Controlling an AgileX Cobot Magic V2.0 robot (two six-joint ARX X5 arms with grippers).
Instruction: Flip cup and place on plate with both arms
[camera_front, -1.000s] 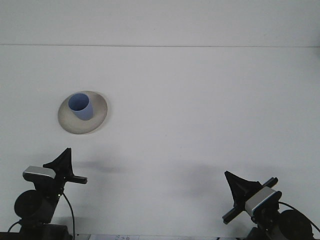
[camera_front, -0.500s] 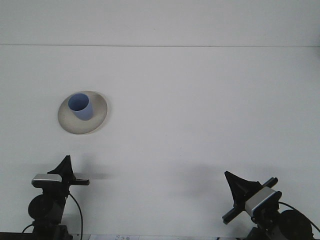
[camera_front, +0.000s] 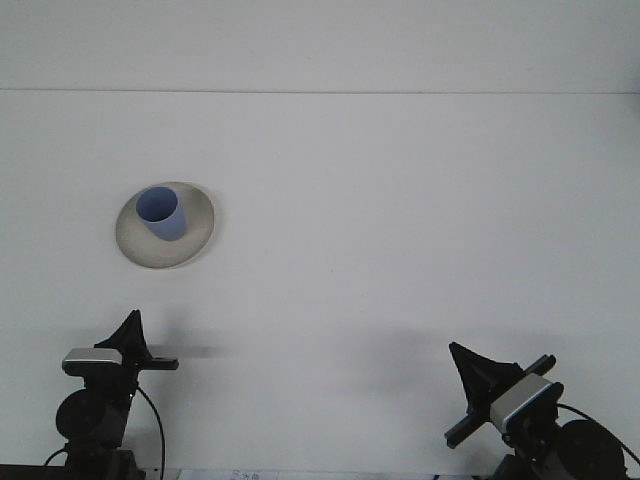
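Note:
A light blue cup (camera_front: 160, 213) stands upright, mouth up, on a round beige plate (camera_front: 196, 228) at the left of the white table. Neither gripper touches cup or plate. My left gripper (camera_front: 133, 316) sits low at the front left edge, well below the plate, its black fingers together in a single point and holding nothing. At the front right my right gripper (camera_front: 454, 348) is far from the cup; it is shut too and empty.
The white table surface (camera_front: 400, 220) stretches wide to the right of the plate and ends at a back edge (camera_front: 400, 93) against a white wall. Cables hang by both arm bases at the bottom of the view.
A second ago the left gripper stood higher and tilted; it has dropped lower and turned level, and has stayed there for the last half second. Cup, plate and right arm are unchanged.

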